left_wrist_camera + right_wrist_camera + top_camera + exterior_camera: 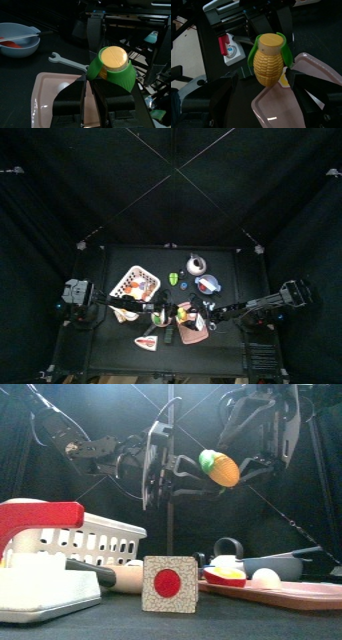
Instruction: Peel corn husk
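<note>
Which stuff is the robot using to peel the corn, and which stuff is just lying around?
For the job:
- corn cob with its green corn husk
- left pincer, holding it
- right pincer, open near it

Lying about:
- white basket
- pink board
- spanner
- bowl
- red-dot card

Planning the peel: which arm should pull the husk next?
Probably the right. The left gripper grips the corn cob by its green husk end; the right gripper is open around the bare end.
</note>
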You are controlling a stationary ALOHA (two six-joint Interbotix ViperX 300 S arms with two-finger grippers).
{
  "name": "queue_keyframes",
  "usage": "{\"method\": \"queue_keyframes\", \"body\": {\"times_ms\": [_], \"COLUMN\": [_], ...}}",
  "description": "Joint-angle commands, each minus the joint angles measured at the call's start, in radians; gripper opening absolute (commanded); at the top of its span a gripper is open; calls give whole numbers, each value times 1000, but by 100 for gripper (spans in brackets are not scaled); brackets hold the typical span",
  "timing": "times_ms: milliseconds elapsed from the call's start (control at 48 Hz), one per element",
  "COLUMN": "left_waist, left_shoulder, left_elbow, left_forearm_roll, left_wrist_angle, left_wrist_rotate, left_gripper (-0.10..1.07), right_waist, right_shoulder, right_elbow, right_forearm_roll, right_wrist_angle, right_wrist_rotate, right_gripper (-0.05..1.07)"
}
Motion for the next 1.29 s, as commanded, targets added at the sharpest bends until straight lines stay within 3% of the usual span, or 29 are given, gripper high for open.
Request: {"method": "queue_keyframes", "body": {"times_ms": [0, 208, 729, 1083, 1271], "left_waist": [0, 0, 2, 2, 9], "left_shoulder": [-9, -8, -8, -11, -18], "left_elbow": [-29, -29, -28, -25, -12], "left_forearm_roll": [3, 3, 21, 26, 26], "left_wrist_angle": [-5, -5, -5, -5, -5], "left_wrist_rotate": [2, 2, 3, 3, 3], "left_gripper": [55, 55, 55, 55, 55], "right_waist": [-32, -64, -89, -104, -104], "right_shoulder": [0, 12, 11, 12, 2], "right_elbow": [-28, -28, 2, 6, 20], "right_forearm_roll": [2, 11, 66, 71, 83], "right_wrist_angle": [-11, -66, -67, -67, -67], "right_wrist_rotate": [3, 3, 2, 2, 0], "right_gripper": [104, 104, 101, 69, 59]}}
